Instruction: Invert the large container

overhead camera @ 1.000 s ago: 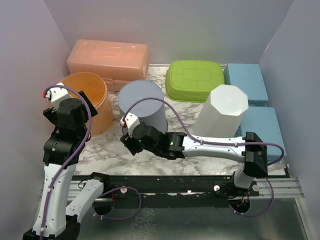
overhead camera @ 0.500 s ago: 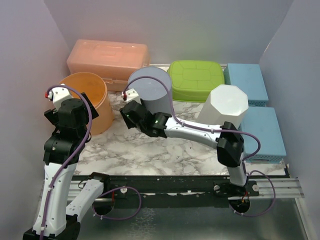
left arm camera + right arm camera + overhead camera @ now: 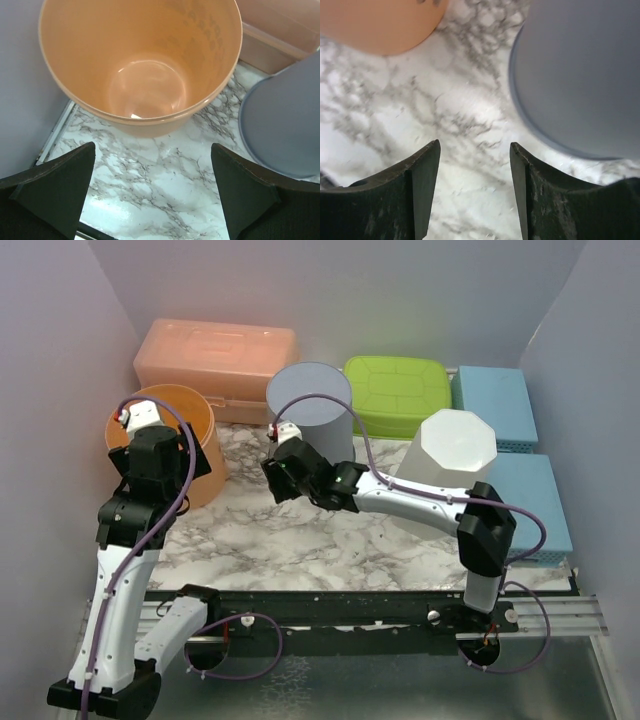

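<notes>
An orange round bucket (image 3: 200,420) stands upright and open at the back left; in the left wrist view (image 3: 145,75) its inside is empty. My left gripper (image 3: 160,445) hovers over the bucket's near side; in its wrist view (image 3: 152,147) the jaws stand wide open over bare marble. A grey round container (image 3: 310,405) stands bottom up at the back centre, also in the wrist views (image 3: 285,125) (image 3: 580,75). My right gripper (image 3: 285,475) is open and empty (image 3: 475,145), just in front of and left of the grey container, apart from it. The bucket's wall shows top left (image 3: 380,20).
An orange lidded box (image 3: 215,355) lies along the back wall. A green tub (image 3: 395,390) sits bottom up beside the grey container. A white octagonal container (image 3: 455,450) stands at the right, with two blue baskets (image 3: 490,400) (image 3: 530,500) beyond it. Walls close both sides.
The grey container has moved from the table's middle to the back, with the right gripper following behind it. The left gripper has moved slightly right, closer over the orange bucket.
</notes>
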Action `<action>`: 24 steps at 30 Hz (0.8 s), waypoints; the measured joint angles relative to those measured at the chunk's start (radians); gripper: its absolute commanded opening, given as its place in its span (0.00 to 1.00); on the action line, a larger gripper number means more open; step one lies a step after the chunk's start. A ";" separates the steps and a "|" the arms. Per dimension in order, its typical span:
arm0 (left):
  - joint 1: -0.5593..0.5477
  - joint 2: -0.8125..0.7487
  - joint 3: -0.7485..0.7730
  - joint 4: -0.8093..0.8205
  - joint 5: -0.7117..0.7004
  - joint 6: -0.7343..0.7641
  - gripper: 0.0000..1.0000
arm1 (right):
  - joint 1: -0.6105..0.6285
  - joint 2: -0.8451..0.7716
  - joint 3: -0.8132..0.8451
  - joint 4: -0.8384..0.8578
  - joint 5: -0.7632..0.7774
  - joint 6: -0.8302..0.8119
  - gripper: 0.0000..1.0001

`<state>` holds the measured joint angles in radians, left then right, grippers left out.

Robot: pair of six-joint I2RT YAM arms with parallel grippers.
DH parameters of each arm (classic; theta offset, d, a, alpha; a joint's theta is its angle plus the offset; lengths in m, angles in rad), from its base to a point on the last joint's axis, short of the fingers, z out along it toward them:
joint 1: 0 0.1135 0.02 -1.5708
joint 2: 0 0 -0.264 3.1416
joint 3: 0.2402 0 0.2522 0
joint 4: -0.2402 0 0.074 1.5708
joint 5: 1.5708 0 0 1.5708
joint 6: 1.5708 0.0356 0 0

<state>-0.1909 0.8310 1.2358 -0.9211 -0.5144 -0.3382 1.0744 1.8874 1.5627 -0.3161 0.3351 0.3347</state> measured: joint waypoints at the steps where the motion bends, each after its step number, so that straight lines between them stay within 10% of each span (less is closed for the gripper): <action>1: 0.000 0.009 -0.001 0.000 0.021 0.008 0.99 | 0.000 -0.026 -0.034 0.013 -0.037 0.017 0.62; 16: 0.000 0.144 -0.030 0.021 0.118 0.180 0.99 | 0.011 -0.323 -0.385 0.216 -0.282 0.155 0.63; 24: 0.001 0.271 0.003 0.070 0.100 0.224 0.79 | 0.011 -0.382 -0.394 0.210 -0.266 0.155 0.63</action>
<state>-0.1902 1.1019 1.2392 -0.8509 -0.4141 -0.1143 1.0855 1.5055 1.1690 -0.1059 0.0696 0.4896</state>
